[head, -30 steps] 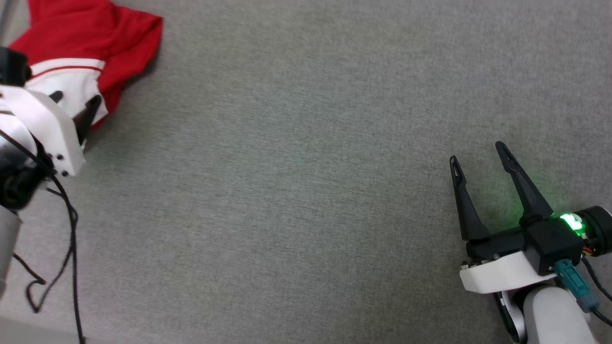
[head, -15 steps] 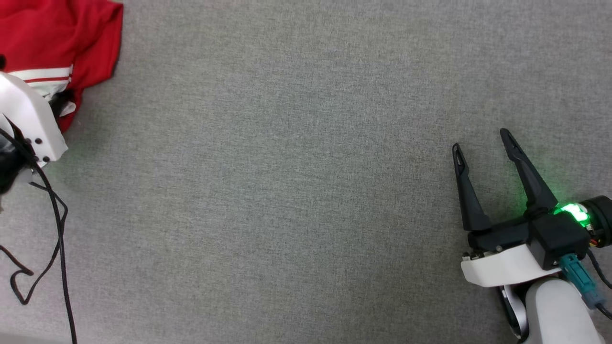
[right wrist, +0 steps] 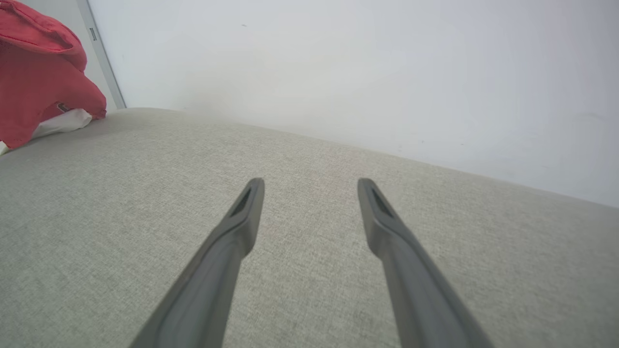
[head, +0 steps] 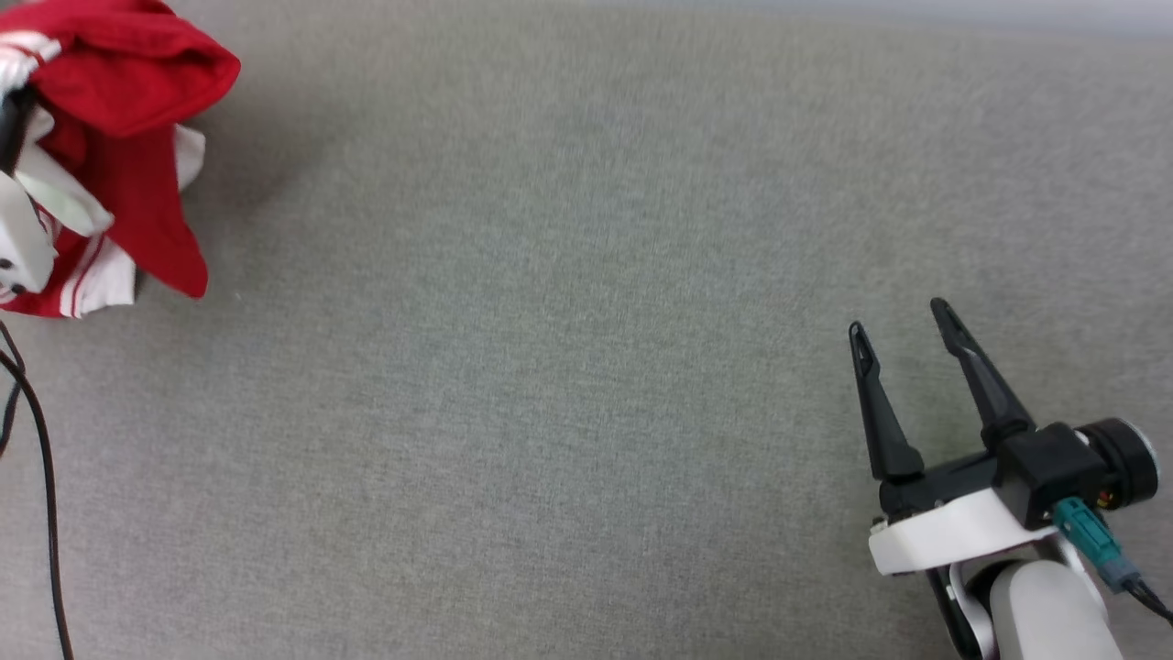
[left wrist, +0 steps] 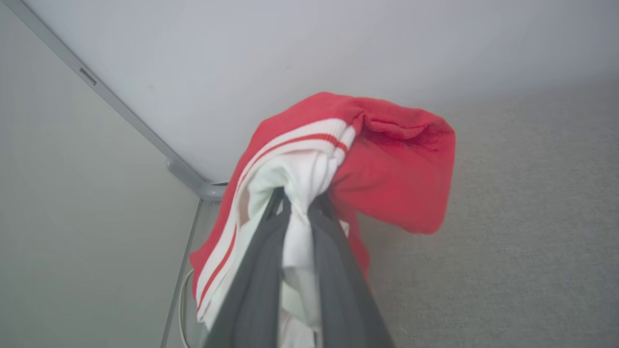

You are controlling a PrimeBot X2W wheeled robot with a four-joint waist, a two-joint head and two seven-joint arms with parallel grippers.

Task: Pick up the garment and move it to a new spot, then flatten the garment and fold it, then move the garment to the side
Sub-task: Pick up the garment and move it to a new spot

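left gripper (left wrist: 297, 205): just closed on red jersey t-shirt (left wrist: 396, 174), now lifted
right gripper (head: 898, 319): wide, empty
next: relocate it

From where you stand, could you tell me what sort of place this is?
Probably an indoor test space: a wide grey fabric surface, a plain white wall behind, one red garment.

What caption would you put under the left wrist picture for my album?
The left gripper pinches white fabric of the red short-sleeved jersey T-shirt, bunched over the grey fabric surface.
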